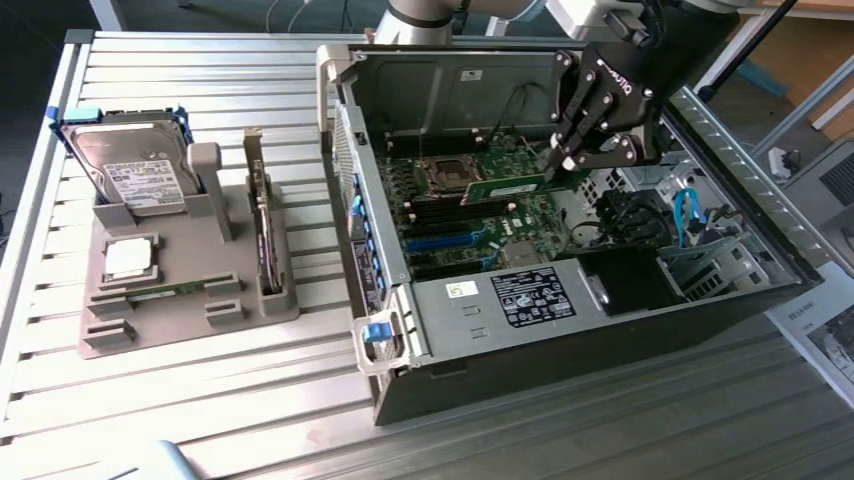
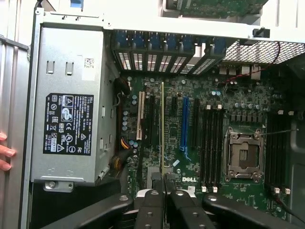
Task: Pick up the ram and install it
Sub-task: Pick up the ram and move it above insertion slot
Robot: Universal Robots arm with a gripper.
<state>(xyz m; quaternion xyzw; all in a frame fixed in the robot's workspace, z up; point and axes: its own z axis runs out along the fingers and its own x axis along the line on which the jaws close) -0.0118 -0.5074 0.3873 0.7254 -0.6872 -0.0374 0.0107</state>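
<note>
The jaws were clenched on the ram [image 1: 509,187], held edge-down above the motherboard [image 1: 527,225] inside the open case [image 1: 561,360]: installing was in hand, and seating it would probably demand squaring it with the memory slots [image 2: 212,143].

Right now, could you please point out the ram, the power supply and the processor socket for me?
ram [image 1: 507,187]: exterior view, middle of the green stick.
power supply [image 2: 68,121]: wrist view, on its black label.
processor socket [image 2: 244,155]: wrist view, centre of its metal frame.
</note>
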